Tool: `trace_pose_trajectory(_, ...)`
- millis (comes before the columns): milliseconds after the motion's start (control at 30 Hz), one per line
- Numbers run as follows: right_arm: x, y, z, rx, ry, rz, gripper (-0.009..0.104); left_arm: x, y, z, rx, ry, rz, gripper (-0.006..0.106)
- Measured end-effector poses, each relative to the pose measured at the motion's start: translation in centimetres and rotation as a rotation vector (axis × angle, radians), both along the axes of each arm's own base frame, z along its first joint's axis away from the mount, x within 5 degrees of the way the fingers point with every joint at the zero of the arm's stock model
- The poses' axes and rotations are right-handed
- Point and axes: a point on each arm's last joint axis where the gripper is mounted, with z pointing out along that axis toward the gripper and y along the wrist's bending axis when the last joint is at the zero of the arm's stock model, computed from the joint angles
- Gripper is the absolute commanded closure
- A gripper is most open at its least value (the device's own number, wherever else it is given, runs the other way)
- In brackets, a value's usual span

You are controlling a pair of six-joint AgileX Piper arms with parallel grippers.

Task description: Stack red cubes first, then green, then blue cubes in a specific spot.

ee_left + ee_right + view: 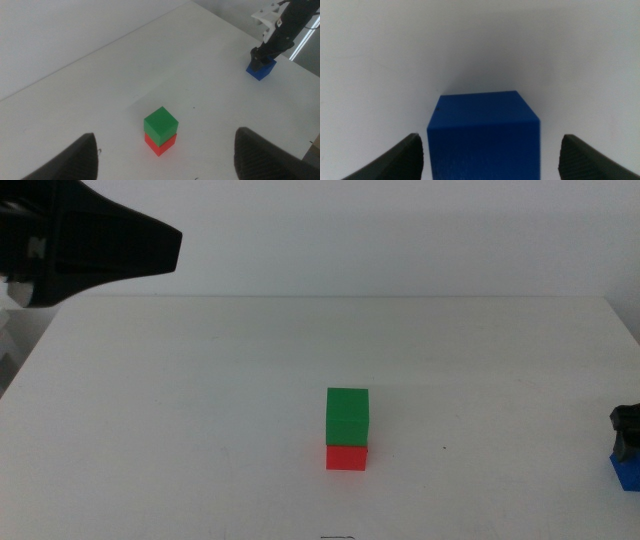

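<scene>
White worktop (200, 430), plain and matte

Red cube (346, 457) rests on it near centre, under the green; blue cube (627, 470) sits at the right edge.

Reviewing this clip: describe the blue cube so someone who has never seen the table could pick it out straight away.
Start at the white table and go to its right edge, well away from the green cube stacked on the red cube near the middle. There the right claw sits low over the blue cube, jaws open either side. It is the only blue one, alone on the tabletop.
</scene>
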Motion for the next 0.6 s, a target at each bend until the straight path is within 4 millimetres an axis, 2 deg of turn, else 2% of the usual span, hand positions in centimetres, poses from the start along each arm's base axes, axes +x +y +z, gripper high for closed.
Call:
trace_pose_trajectory(100, 0.3, 0.0, -0.6, 0.005, 0.004, -0.001, 0.03, 0.0, 0.0, 0.0, 0.0, 0.0, 0.0, 0.007)
trace_pose_trajectory(167, 0.3, 0.0, -0.8, 0.01, 0.005, -0.004, 0.053, 0.0, 0.0, 0.0, 0.0, 0.0, 0.0, 0.007)
trace_pose_trajectory(233, 0.4, 0.1, -0.9, 0.017, 0.004, -0.009, 0.085, 0.0, 0.0, 0.0, 0.0, 0.0, 0.0, 0.007)
trace_pose_trajectory(267, 0.4, 0.1, -0.9, 0.02, 0.003, -0.012, 0.097, 0.0, 0.0, 0.0, 0.0, 0.0, 0.0, 0.007)
trace_pose_trajectory(433, 0.1, 0.4, -0.3, 0.027, 0.028, -0.021, 0.096, 0.0, 0.0, 0.0, 0.0, 0.0, 0.0, 0.007)
trace_pose_trajectory(533, -0.2, 1.6, 2.5, 0.026, 0.044, -0.031, 0.096, 0.0, 0.0, 0.0, 0.0, 0.0, 0.0, 0.007)
trace_pose_trajectory(600, -0.3, 2.9, 5.6, 0.028, 0.02, -0.061, 0.096, 0.0, 0.0, 0.0, 0.0, 0.0, 0.0, 0.007)
